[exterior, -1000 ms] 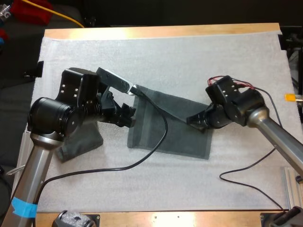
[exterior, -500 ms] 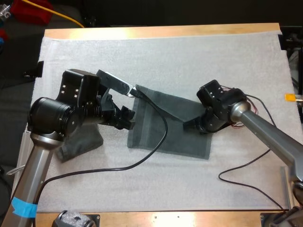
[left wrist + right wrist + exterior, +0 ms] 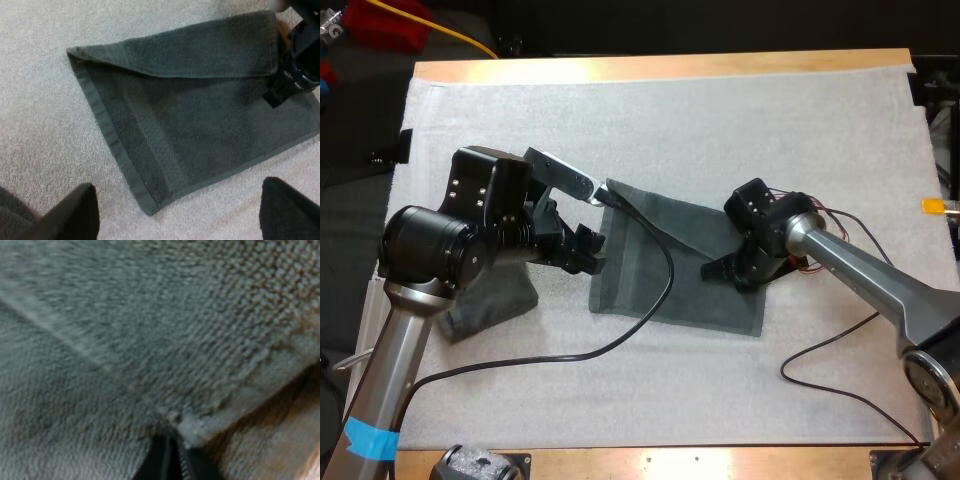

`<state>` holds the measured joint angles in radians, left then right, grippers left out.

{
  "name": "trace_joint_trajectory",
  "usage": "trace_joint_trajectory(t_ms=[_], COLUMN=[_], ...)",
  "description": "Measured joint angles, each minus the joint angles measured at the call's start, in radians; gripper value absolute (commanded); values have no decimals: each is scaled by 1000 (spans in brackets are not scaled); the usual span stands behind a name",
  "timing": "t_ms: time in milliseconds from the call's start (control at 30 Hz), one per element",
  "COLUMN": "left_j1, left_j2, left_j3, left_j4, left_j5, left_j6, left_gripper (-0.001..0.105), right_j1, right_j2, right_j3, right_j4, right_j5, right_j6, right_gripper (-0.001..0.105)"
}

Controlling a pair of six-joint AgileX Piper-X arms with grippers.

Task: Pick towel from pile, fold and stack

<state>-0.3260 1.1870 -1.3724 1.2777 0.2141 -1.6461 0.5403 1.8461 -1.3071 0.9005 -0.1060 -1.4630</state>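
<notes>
Right end effector [image 3: 717, 270] moved down, apparently pressing on towel [image 3: 630, 280] fold, left end effector [image 3: 590, 250] spread.

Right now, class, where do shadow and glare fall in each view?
High view: even light, glare on the left arm's metal plate, soft shadow beneath the raised fold of the towel. Left wrist view: bright mat, dark band under the fold. Right wrist view: dimmer, with a warm cast beyond the towel's corner.
</notes>
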Motion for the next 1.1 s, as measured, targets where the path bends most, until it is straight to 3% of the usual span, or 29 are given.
trace_joint_trajectory(t_ms=[600,1100], left_j1=[0,0], left_j2=[0,0], left_j3=[0,0], left_j4=[0,0], left_j5=[0,0], left_j6=[0,0], left_gripper=[64,64], right_j1=[0,0], right_j2=[0,0], right_j3=[2,-58], right_j4=[-117,-163], right_j5=[51,130], right_j6=[92,95], right_gripper=[1,1])
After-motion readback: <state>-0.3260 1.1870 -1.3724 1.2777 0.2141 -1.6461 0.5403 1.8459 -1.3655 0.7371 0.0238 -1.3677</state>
